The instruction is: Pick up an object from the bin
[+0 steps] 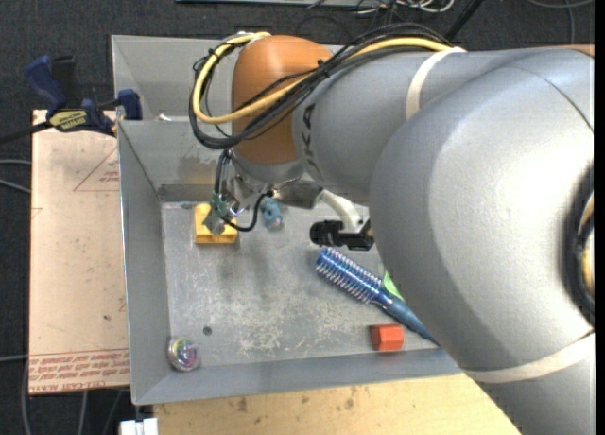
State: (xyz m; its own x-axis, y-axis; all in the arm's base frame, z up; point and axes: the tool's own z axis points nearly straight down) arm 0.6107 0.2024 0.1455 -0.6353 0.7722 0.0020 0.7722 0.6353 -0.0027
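Yellow rectangular block (pixel 210 234), matte and square-edged with flat faces, lies flat on the bin floor, well apart from the blue bristled plastic hairbrush (pixel 352 279), up and to the left of the brush head. The gripper (pixel 223 220) hangs right at the block's upper right corner, touching or nearly so. I cannot tell whether its jaws are spread or pressed together, since cables and the wrist crowd that spot.

Judging by its look, the block is probably light and stiff, wood or dense foam, not fragile and not very slippery. The best hold would be across two opposite flat sides, near the middle.

A small orange-red block (pixel 386 337) sits just below the hairbrush's handle, and a silvery ball (pixel 182 355) lies far left of the hairbrush.
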